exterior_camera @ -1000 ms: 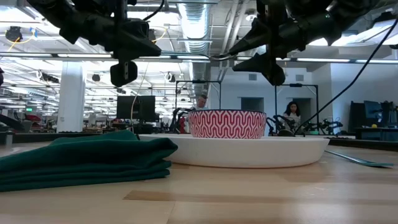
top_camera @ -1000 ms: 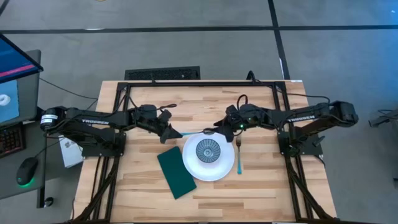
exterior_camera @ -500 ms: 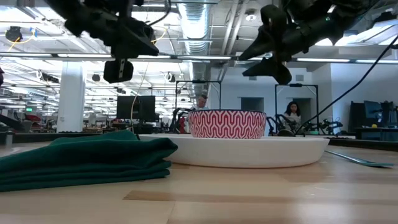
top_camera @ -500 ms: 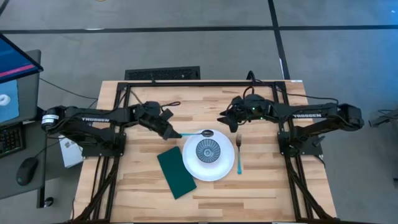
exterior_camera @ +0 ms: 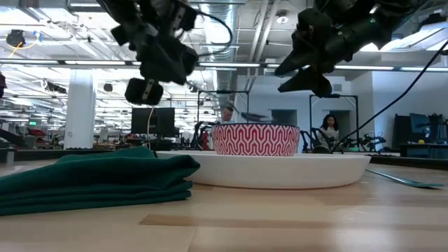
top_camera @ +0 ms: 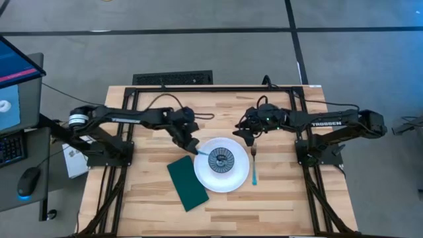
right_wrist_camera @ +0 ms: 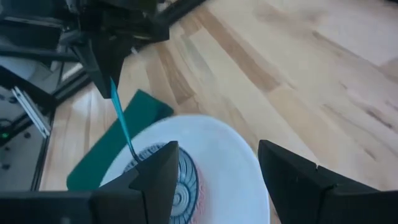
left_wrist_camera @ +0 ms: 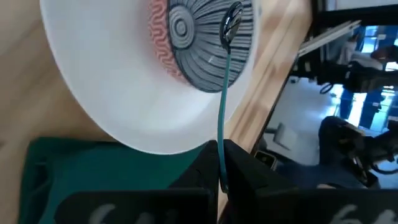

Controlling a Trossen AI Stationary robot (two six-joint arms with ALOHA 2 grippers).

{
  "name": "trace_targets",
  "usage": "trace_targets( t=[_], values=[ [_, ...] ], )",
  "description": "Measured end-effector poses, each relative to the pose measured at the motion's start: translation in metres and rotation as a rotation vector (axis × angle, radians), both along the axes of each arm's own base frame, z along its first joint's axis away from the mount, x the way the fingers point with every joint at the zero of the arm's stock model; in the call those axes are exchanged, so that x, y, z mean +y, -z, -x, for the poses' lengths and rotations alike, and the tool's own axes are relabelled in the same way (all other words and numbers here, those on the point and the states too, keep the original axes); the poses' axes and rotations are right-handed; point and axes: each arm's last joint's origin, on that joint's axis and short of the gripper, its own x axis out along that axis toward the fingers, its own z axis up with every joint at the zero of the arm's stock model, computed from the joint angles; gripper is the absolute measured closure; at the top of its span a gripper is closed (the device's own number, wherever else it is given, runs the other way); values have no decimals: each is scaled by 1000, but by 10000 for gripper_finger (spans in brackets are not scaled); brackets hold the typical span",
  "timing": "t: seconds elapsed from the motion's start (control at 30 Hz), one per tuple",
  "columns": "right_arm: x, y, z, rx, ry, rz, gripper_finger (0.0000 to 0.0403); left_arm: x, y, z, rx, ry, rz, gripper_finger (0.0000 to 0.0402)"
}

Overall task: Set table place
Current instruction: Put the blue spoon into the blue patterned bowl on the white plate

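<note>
A white plate (top_camera: 221,173) on the wooden table holds a small bowl (top_camera: 221,159), blue-grey striped inside and red-and-white outside (exterior_camera: 255,140). My left gripper (top_camera: 192,147) stands over the plate's left rim, shut on a blue-handled spoon (left_wrist_camera: 222,106). The spoon's bowl end (left_wrist_camera: 233,18) is over the small bowl. My right gripper (top_camera: 246,134) is open and empty above the table, just beyond the plate's far right rim. A blue-handled fork (top_camera: 254,164) lies right of the plate. A folded dark green napkin (top_camera: 187,182) lies left of it. My left gripper pinches the spoon handle's free end (left_wrist_camera: 221,163) between its two fingers. The fingers slant down from the table's left and lie along the handle. The spoon reaches forward from the fingers, lifted clear of the table, out over the small bowl. Whether its tip touches the bowl I cannot tell.
The plate's near half and the wood (top_camera: 264,198) toward the table's near edge are bare. The black frame (top_camera: 211,90) runs along the far edge. Beyond the table a workshop shows, with a person (exterior_camera: 327,127) far back.
My right gripper has drawn back from the spoon's bowl end toward the table's far right. My left gripper has carried the spoon toward the right and near edges, turning. The spoon, earlier held beyond the plate's far rim, now points over the small bowl.
</note>
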Motion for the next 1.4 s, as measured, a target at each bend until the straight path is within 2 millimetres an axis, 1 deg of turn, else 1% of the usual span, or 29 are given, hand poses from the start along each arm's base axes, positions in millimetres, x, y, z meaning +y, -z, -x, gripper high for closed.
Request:
trace_targets(
  t=[0.17, 0.27, 0.37, 0.57, 0.9, 1.17, 1.27, 1.4],
  values=[
    [5, 3, 1, 32, -16, -5, 159, 0, 20, -11, 81, 14, 75, 401],
    [6, 4, 1, 46, -17, 21, 159, 0, 26, -15, 103, 22, 99, 401],
    [7, 4, 1, 53, -6, 35, 159, 0, 26, -16, 102, 22, 105, 401],
    [7, 4, 1, 56, -3, 38, 159, 1, 26, -16, 114, 1, 131, 388],
    [7, 8, 4, 103, -4, 30, 159, 4, 27, -17, 122, -55, 38, 384],
    [7, 8, 4, 108, -4, 28, 159, 3, 27, -17, 94, -12, 18, 383],
    [7, 9, 4, 111, -4, 28, 159, 4, 27, -17, 88, 0, 21, 370],
    [7, 9, 4, 111, -3, 28, 159, 4, 26, -17, 80, -1, 3, 331]
  ],
)
